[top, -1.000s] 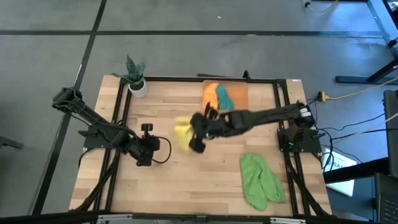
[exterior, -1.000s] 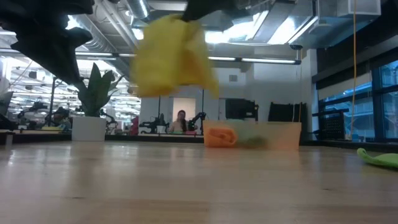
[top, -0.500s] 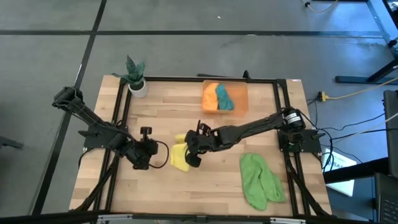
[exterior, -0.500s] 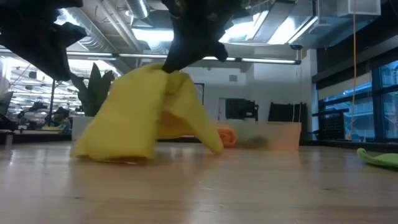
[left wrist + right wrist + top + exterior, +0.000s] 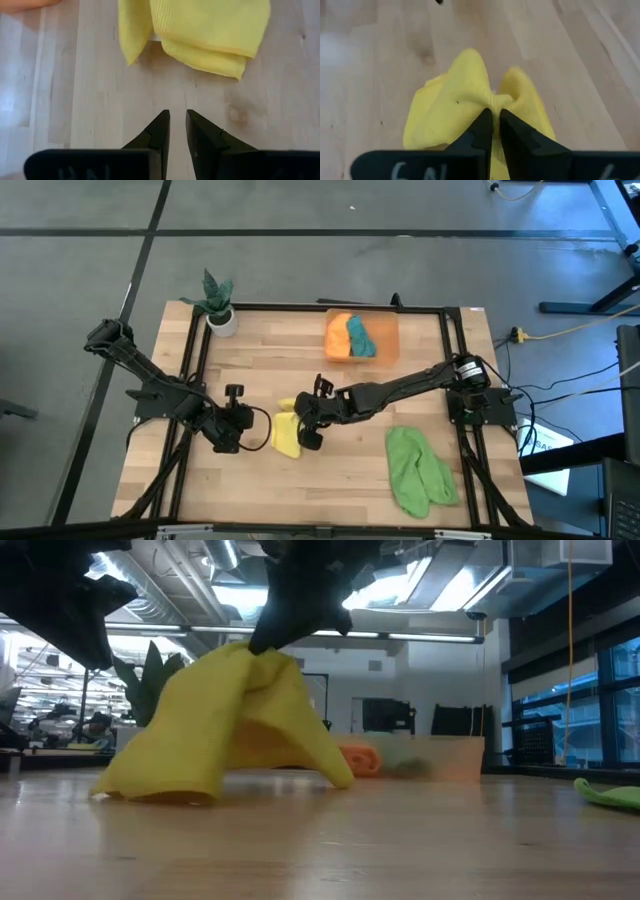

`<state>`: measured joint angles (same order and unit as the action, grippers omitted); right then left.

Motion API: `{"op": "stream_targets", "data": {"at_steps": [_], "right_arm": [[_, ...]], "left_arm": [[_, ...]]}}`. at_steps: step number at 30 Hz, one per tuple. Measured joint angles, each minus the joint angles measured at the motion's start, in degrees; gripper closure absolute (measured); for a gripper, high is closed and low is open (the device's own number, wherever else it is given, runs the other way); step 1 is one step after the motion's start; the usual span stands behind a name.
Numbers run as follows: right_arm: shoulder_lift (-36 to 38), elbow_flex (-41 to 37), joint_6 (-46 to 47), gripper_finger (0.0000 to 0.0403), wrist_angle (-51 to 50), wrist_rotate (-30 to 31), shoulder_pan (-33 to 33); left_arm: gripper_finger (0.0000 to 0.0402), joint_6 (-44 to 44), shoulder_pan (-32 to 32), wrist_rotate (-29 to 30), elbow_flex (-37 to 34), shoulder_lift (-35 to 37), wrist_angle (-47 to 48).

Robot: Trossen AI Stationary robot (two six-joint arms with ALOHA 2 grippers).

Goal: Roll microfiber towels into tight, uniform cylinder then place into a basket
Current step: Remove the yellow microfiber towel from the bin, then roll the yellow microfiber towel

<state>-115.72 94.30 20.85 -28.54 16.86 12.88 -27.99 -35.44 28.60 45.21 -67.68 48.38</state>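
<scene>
Right gripper (image 5: 492, 120) fingers pinch a fold of the yellow towel (image 5: 286, 435), lifting it into a peak while its lower edges rest on the table (image 5: 300, 490) mid-front. Left gripper (image 5: 177, 122) hangs just beside the yellow towel, fingers a narrow gap apart, gripping nothing. Orange towel (image 5: 338, 335) and teal towel (image 5: 359, 338) sit in the basket (image 5: 386, 330) at the far edge. Light green towel (image 5: 417, 470) lies crumpled near the right front. Potted plant (image 5: 218, 302) at far-left corner.

faint pale characters stand along the dark body of each gripper where it fills the near edge of its wrist view. on the right gripper (image 5: 493, 124) they look like "6n"; those on the left gripper (image 5: 177, 125) are dimmer. nothing else carries legible text.
</scene>
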Motion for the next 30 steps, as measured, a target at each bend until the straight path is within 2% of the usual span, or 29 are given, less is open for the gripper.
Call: {"op": "stream_targets", "data": {"at_steps": [6,15,19,23,30], "right_arm": [[0.00,0.00,1.18,0.0344,2.02,0.01,-0.03],[0.00,0.00,1.23,0.0289,1.09,-0.01,-0.50],[0.00,0.00,1.12,0.0280,-0.09,0.01,-0.51],[0.00,0.00,0.99,0.0279,-0.16,0.00,-0.50],[0.00,0.00,-0.43,0.0279,-0.46,-0.01,-0.50]], "left_arm": [[0.0347,0.00,0.00,0.00,0.00,0.00,0.00],[0.0347,-1.82,0.00,0.02,-0.04,0.00,-1.86],[0.0347,-2.84,-0.25,-0.49,-2.61,-0.02,-9.40],[0.0347,-1.37,-0.87,-5.85,-7.32,-0.20,-17.40],[0.0347,10.23,-3.86,-7.39,-18.10,-0.24,-39.19]]}}
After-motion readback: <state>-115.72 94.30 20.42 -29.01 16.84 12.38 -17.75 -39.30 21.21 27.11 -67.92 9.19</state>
